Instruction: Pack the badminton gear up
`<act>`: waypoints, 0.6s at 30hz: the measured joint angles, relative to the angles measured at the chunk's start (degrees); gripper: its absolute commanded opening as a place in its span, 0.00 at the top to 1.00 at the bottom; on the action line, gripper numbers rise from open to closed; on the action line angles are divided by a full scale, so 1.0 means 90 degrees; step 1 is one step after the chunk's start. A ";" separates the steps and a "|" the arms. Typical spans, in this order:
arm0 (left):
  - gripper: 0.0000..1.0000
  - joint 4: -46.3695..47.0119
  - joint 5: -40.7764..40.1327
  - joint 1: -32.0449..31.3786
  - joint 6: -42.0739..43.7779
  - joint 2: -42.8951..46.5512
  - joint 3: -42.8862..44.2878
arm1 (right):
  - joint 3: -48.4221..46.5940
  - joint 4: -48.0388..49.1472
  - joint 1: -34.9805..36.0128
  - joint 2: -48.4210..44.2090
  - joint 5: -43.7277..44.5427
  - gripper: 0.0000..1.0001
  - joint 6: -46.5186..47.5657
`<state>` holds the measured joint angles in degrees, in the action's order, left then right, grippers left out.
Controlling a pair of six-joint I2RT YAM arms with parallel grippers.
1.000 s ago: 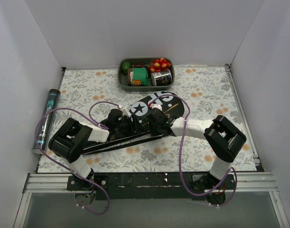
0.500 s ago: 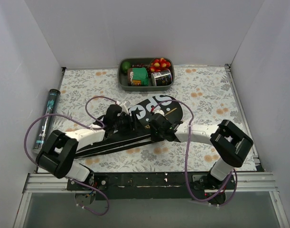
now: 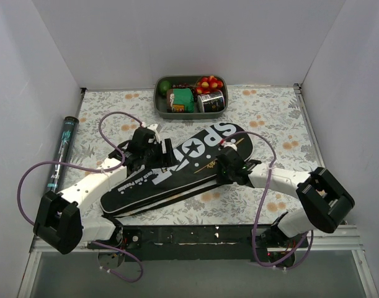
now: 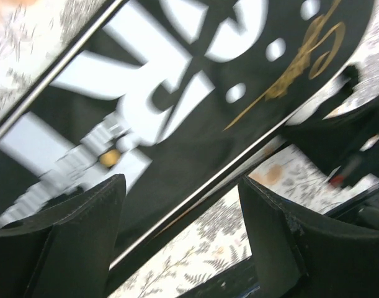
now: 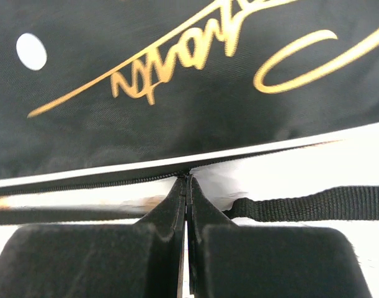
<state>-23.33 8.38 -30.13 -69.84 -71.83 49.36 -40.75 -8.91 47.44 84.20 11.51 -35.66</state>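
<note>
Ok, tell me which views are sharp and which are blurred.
Top external: sharp, evenly lit, cover lettering crisp. Left wrist: motion-smeared, white letters streaked. Right wrist: sharp on the gold script, right gripper clear in the foreground.

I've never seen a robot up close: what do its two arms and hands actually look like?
The left arm and right arm have white segments joined by chunky black housings. A thin purple cable loops loosely along each. The left hand and right hand are black, each with two blocky matte fingers.
</note>
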 measured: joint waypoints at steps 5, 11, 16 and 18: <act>0.23 -0.0466 -0.0032 0.0000 0.0272 0.0041 -0.0352 | 0.0617 -0.0107 -0.1190 -0.0697 -0.0085 0.99 0.0294; 0.17 -0.0644 -0.0172 -0.0151 0.0665 -0.0126 -0.0461 | 0.0714 -0.0306 -0.1600 -0.1095 -0.0049 0.99 0.0636; 0.16 -0.0673 -0.0321 -0.0726 0.1078 -0.0612 -0.0359 | 0.0714 -0.0313 -0.1603 -0.1103 -0.0163 0.99 0.0767; 0.16 -0.0678 -0.0364 -0.0923 0.1224 -0.0721 -0.0333 | 0.0719 -0.0313 -0.1603 -0.1103 -0.0228 0.99 0.0797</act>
<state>-29.43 5.10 -38.44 -58.83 -78.32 46.37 -34.28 -11.73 33.01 74.28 9.45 -28.49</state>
